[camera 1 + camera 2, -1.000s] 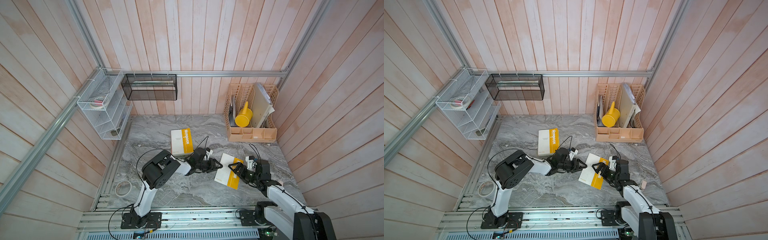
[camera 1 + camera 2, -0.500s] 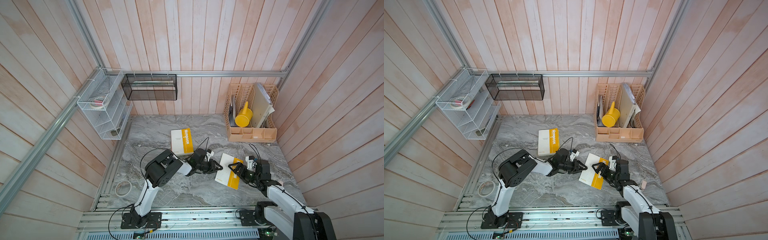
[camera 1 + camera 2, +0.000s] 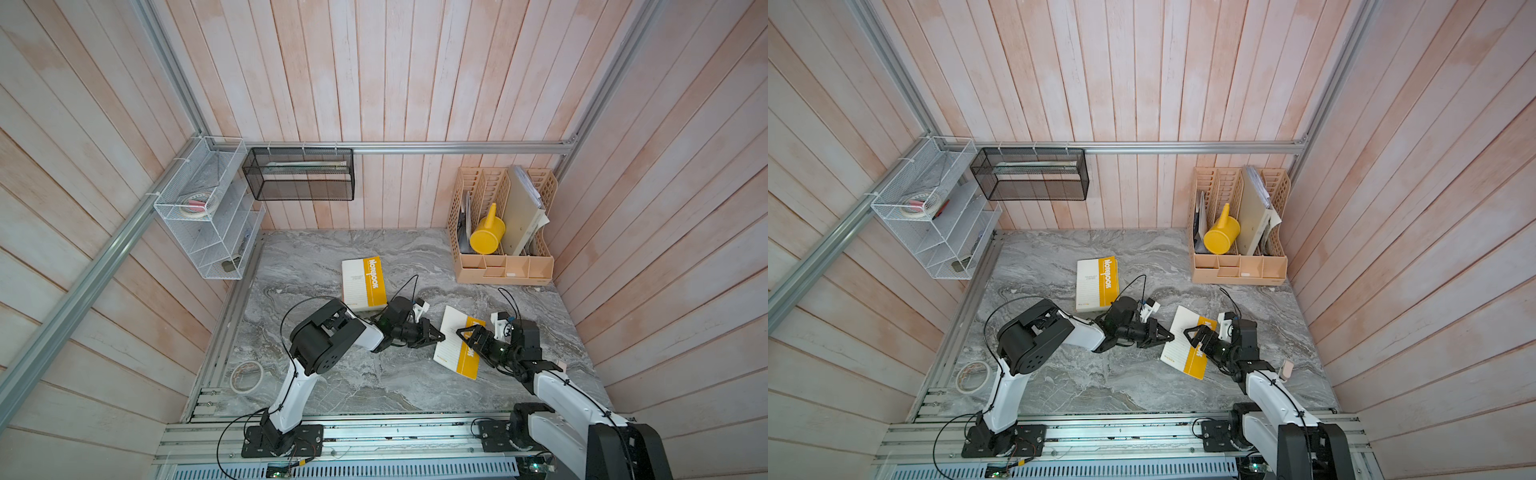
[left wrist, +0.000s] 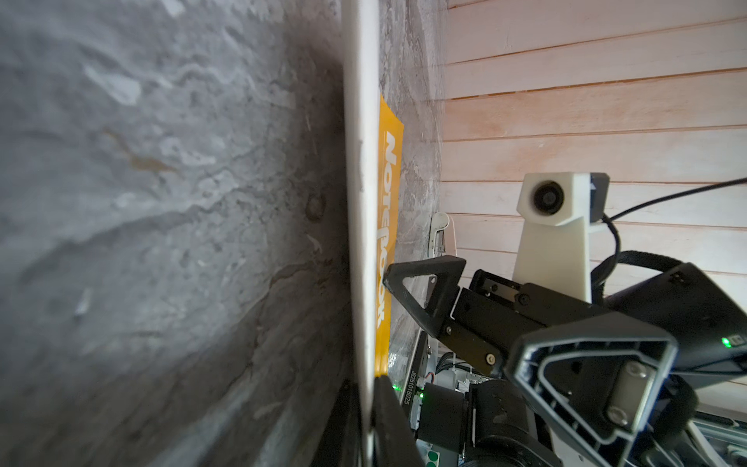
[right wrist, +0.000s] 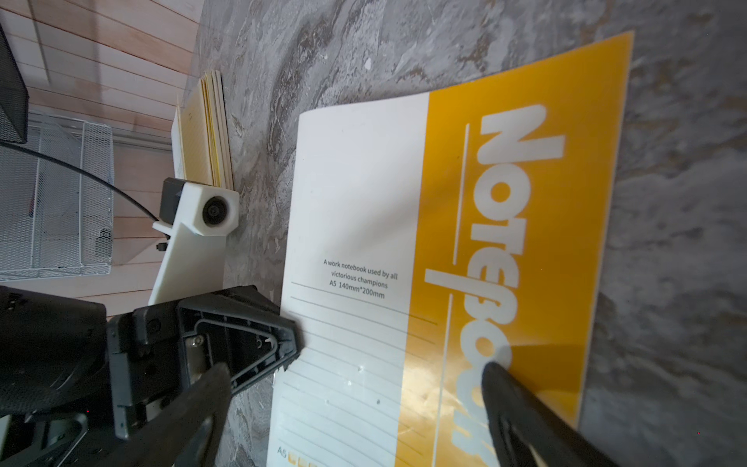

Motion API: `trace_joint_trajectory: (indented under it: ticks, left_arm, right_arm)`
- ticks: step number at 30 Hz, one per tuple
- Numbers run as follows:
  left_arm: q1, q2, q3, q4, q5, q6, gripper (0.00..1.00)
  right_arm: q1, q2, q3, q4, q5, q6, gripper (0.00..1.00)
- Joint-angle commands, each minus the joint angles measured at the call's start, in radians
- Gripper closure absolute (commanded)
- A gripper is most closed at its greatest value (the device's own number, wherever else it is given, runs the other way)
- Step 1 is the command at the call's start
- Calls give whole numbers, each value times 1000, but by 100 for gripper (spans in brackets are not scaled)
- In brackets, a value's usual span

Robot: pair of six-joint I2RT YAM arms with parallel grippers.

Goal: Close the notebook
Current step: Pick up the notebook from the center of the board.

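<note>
Basically closing is at its tail end: the notebook lies on the desk toward 4 o'clock from desk centre in both top views. Its front cover faces up with the title readable, so it looks shut or very nearly so.

The left hand sits at the notebook's 9 o'clock edge. In the left wrist view its fingers are pinched together on the thin white spine edge. Can't tell if they grip the cover alone or the whole block, or if that edge is lifted off the desk.

The right hand comes in from 3 o'clock with jaws spread wide and nothing between them. One fingertip is over the yellow band, on the opening side.

The other notebook lies apart at roughly 11 o'clock from the task one and isn't involved.

Step in hand, as a judgement: final seating of the cover, or a check grip on the edge.

Next move calls for:
- lowering that edge flat to the desk
- opening the left hand without dragging the notebook toward 9 o'clock
- lifting the right fingertip straight up so the cover doesn't spring or slide
</note>
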Motion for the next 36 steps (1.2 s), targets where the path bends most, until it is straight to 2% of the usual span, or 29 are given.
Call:
trace_joint_trajectory:
  ticks: [1,7,13,20,28,36]
  left_arm:
    - [0,-27,-10,29,21,7,93]
    - [0,-77,-4,-35,5,40,100]
    - [1,-132,22,-203,-41,151,100]
    - [23,-266,86,-480,-135,340,100]
    - [132,-426,74,-612,-155,420,100]
    - [302,-566,64,-712,-138,481,100]
  right_arm:
    - [5,-19,-9,7,-21,3,2]
    - [6,-78,16,-37,-20,-2,2]
    - [27,-117,71,-122,4,-35,2]
    - [75,-182,122,-158,26,-19,2]
    - [149,-144,171,-124,61,4,2]
    - [198,-71,221,-74,76,3,2]
